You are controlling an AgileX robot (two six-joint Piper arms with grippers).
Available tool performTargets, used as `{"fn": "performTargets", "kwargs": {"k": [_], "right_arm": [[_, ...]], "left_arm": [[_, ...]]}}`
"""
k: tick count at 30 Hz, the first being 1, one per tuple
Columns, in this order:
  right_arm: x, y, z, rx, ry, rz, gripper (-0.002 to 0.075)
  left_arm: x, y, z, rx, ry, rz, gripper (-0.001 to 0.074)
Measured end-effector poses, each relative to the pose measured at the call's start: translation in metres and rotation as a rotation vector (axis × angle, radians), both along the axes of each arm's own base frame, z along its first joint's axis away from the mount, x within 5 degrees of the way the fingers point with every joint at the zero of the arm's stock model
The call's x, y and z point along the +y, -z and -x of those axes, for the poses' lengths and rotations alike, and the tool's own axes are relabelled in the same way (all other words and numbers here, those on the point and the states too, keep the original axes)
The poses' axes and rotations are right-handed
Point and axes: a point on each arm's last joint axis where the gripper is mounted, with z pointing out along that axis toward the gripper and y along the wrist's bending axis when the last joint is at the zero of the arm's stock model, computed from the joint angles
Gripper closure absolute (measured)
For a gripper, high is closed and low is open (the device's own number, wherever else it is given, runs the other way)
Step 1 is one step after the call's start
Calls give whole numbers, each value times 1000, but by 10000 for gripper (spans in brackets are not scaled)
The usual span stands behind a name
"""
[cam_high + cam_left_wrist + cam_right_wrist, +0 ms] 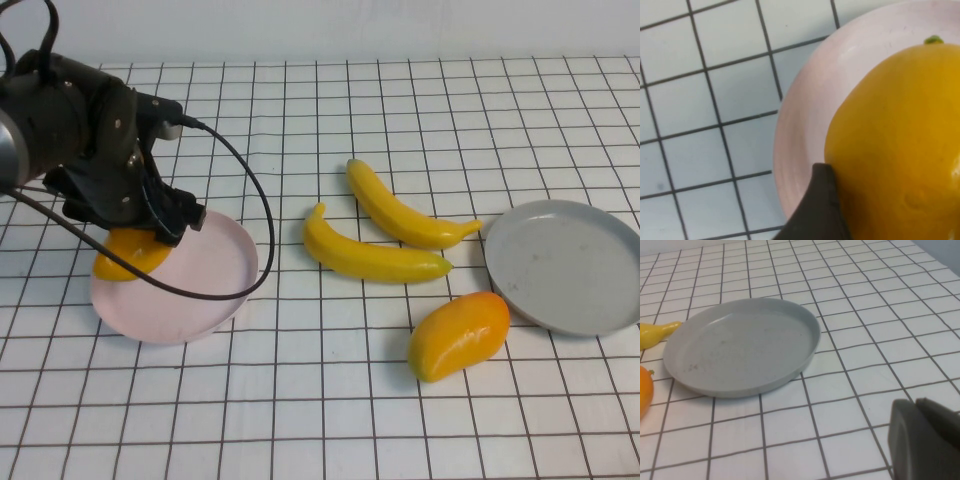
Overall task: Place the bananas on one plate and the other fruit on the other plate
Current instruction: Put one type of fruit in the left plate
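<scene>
White cloth [330, 400] ruled in dark squares covers the table; no writing or brand shows anywhere. Over the pink plate [215, 275] the left gripper [150, 235] clasps one mango [130, 252], fingers spread wide around it. Both bananas [372, 258] and the second mango [458, 335] lie on the cloth beside the bare grey plate [570, 265]. Near that plate, the right gripper [925, 440] is clenched shut.

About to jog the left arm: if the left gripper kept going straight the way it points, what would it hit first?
The left gripper is already around the mango, so it likely meets the pink plate just beneath; depth is unclear.
</scene>
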Motion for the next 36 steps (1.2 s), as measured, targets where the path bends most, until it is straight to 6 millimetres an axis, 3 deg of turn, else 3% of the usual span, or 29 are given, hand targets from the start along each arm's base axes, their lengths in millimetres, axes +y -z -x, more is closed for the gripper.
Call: {"fn": "performTargets", "kwargs": {"k": [8, 14, 21, 23, 26, 31, 36], "right_arm": [[0, 0, 0, 0, 0, 0, 742], [0, 0, 0, 0, 0, 0, 742], [0, 0, 0, -1, 0, 0, 742], [0, 0, 0, -1, 0, 0, 742], [0, 0, 0, -1, 0, 0, 742], [0, 0, 0, -1, 0, 0, 742], [0, 0, 0, -2, 0, 0, 742]], "left_arm": [[3, 1, -1, 6, 25, -18, 181], [7, 6, -3, 29, 36, -3, 69], [-5, 2, 3, 116, 79, 105, 66], [-18, -6, 6, 127, 150, 128, 66], [-56, -21, 17, 105, 351, 114, 66], [-142, -40, 59, -5, 726, 12, 66], [-197, -39, 84, -106, 919, -51, 66]]}}
